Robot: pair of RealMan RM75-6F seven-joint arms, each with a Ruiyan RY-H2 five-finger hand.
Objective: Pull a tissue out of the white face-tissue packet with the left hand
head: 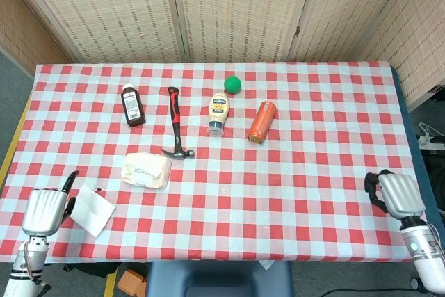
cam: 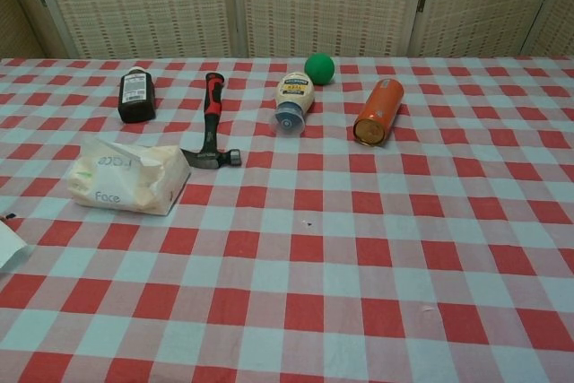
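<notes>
The white face-tissue packet (head: 147, 170) lies on the checked table left of centre, also seen in the chest view (cam: 128, 177). One white tissue (head: 92, 209) is free of the packet, near the front left edge of the table. Its left edge meets my left hand (head: 43, 210), which seems to pinch it. The chest view shows only a corner of this tissue (cam: 7, 244) and neither hand. My right hand (head: 398, 195) rests at the front right edge of the table, fingers curled in on nothing.
Behind the packet lie a red-and-black hammer (head: 176, 122), a dark bottle (head: 133, 105), a mayonnaise bottle (head: 219, 112), a green ball (head: 233, 84) and an orange can (head: 262, 121). Woven screens stand behind the table.
</notes>
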